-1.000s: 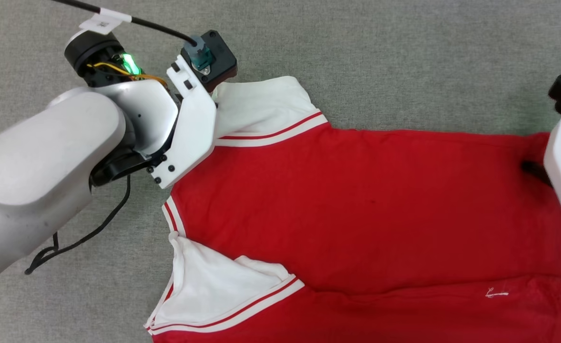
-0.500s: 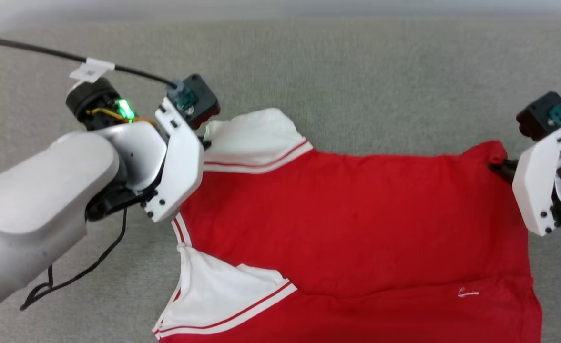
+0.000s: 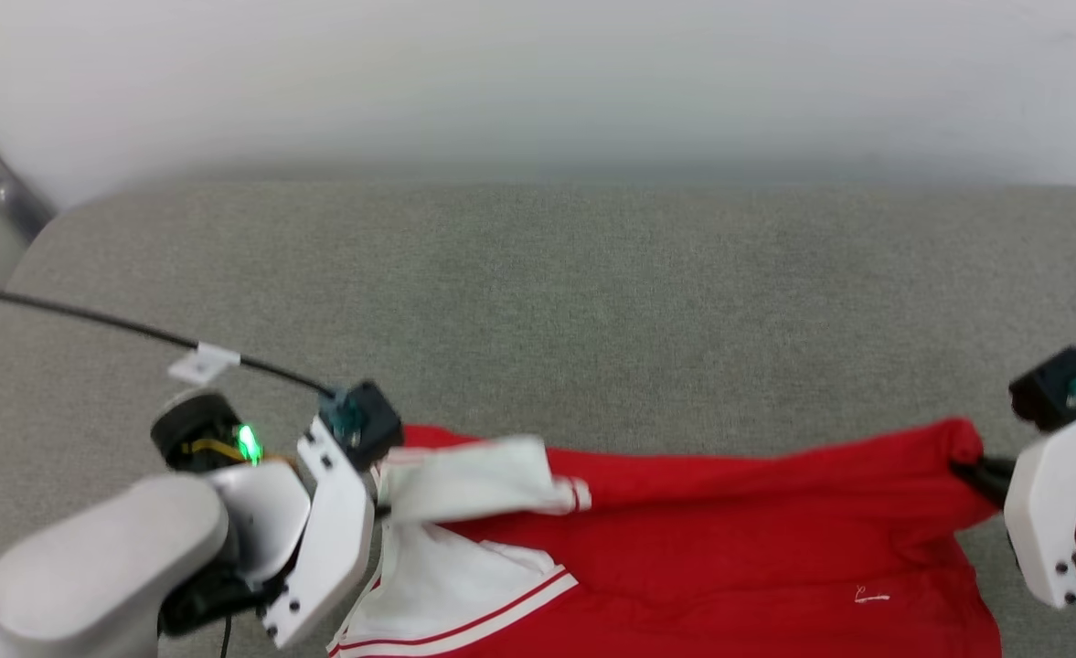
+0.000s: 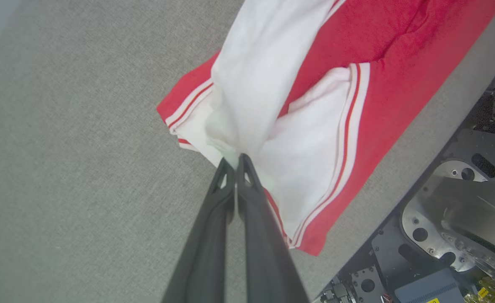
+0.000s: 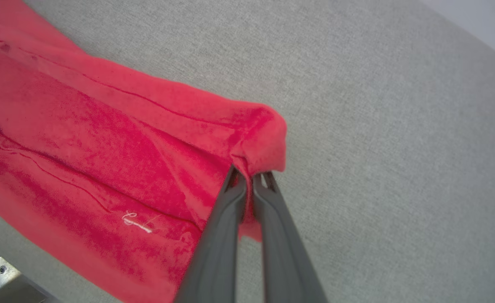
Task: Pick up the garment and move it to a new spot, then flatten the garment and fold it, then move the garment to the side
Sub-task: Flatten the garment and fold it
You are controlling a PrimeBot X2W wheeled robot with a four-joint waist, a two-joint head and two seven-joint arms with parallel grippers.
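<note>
The red garment (image 3: 729, 521) with white sleeves lies along the near edge of the grey surface, its far edge lifted and drawn toward me. My left gripper (image 4: 235, 160) is shut on the white sleeve (image 4: 264, 67), which hangs stretched from the fingertips over the other sleeve (image 4: 310, 168). In the head view that gripper (image 3: 380, 505) sits at the lower left. My right gripper (image 5: 249, 173) is shut on a bunched red hem corner (image 5: 260, 134); it shows at the right edge (image 3: 967, 472). A small white embroidered mark (image 5: 136, 221) lies near the hem. The number 23 is hidden.
The grey fabric surface (image 3: 547, 302) stretches far behind the garment to a pale wall (image 3: 538, 82). A black cable (image 3: 90, 320) runs to the left wrist. The robot's metal base (image 4: 453, 235) shows beyond the surface's near edge.
The head camera has tilted up, so wall and far surface now show. Both grippers have raised the garment's far edge and drawn it toward me; the far sleeve now drapes over the shirt body.
</note>
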